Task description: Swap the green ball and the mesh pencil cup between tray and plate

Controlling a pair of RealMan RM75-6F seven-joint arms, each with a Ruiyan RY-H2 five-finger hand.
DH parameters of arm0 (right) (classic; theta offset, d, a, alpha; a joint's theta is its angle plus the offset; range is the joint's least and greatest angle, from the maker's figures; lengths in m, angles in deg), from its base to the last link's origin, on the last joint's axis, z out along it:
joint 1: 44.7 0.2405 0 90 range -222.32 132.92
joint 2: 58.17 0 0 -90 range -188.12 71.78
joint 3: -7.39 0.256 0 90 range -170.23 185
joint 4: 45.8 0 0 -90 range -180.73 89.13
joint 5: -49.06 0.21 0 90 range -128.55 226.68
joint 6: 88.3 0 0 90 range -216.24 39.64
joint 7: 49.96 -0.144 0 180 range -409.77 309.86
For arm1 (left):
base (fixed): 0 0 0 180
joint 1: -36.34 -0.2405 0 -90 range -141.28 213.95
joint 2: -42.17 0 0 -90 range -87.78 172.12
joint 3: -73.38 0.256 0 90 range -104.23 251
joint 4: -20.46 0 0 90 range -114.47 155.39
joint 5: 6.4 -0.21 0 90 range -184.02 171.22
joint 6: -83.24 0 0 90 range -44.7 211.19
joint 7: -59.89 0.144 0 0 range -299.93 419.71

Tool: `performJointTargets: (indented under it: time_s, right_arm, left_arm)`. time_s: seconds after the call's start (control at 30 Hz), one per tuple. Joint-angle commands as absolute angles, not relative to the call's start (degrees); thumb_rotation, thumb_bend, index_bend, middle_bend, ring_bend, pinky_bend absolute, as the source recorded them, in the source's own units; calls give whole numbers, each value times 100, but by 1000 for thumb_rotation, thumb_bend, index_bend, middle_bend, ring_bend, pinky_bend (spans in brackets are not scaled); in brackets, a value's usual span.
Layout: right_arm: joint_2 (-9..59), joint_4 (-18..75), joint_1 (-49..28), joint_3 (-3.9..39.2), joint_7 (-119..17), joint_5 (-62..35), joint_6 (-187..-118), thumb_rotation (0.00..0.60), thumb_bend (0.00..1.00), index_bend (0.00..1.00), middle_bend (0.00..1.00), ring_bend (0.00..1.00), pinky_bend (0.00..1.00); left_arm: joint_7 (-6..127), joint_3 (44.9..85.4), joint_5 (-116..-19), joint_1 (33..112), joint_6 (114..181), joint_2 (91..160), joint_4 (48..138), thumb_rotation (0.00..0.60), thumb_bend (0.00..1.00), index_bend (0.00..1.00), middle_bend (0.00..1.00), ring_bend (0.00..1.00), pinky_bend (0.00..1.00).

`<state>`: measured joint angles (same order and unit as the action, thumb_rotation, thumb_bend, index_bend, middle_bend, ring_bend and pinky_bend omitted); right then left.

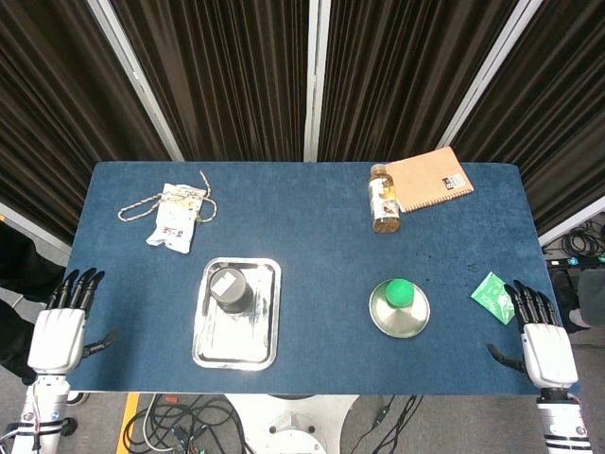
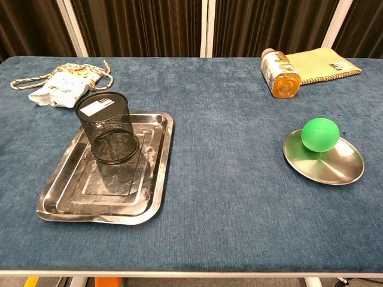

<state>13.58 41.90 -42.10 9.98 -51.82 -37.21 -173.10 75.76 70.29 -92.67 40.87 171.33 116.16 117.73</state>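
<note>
A black mesh pencil cup [image 1: 231, 288] [image 2: 108, 127] stands upside down at the far end of the steel tray [image 1: 237, 342] [image 2: 78, 197], left of centre. The green ball [image 1: 401, 292] [image 2: 320, 134] sits on the round metal plate [image 1: 399, 320] [image 2: 326, 164] to the right. My left hand [image 1: 61, 326] hovers at the table's left front corner, fingers straight and apart, holding nothing. At the right front corner my right hand [image 1: 542, 336] is likewise empty with fingers spread. Neither hand shows in the chest view.
A small drawstring pouch with a cord [image 1: 173, 216] [image 2: 63, 85] lies at the back left. An amber bottle [image 1: 383, 200] [image 2: 279, 74] lies on its side beside a tan notebook [image 1: 430, 179] [image 2: 323, 63] at the back right. A green wrapper [image 1: 493, 295] lies near the right hand.
</note>
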Motion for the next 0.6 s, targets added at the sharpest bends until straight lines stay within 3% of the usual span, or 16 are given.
performJointTargets:
  time_s: [0.03, 0.3, 0.6]
  right_arm:
    - [1361, 4187, -4206, 995, -5186, -3717, -17299, 600, 94, 0, 0, 0, 0]
    - [1294, 4281, -4102, 1004, -5117, -3706, -17128, 600, 94, 0, 0, 0, 0]
    - [1113, 4799, -3547, 1101, -4528, -3743, -16403, 600, 97, 0, 24, 0, 21]
  left_arm:
    - [7555, 7040, -9259, 4094, 17103, 11616, 11774, 600, 98, 105, 87, 25, 173]
    - [7502, 7039, -9300, 4081, 17159, 11607, 11809, 600, 97, 105, 86, 25, 173]
    - [7545, 7046, -9322, 4116, 17115, 11605, 11864, 600, 97, 105, 87, 25, 173]
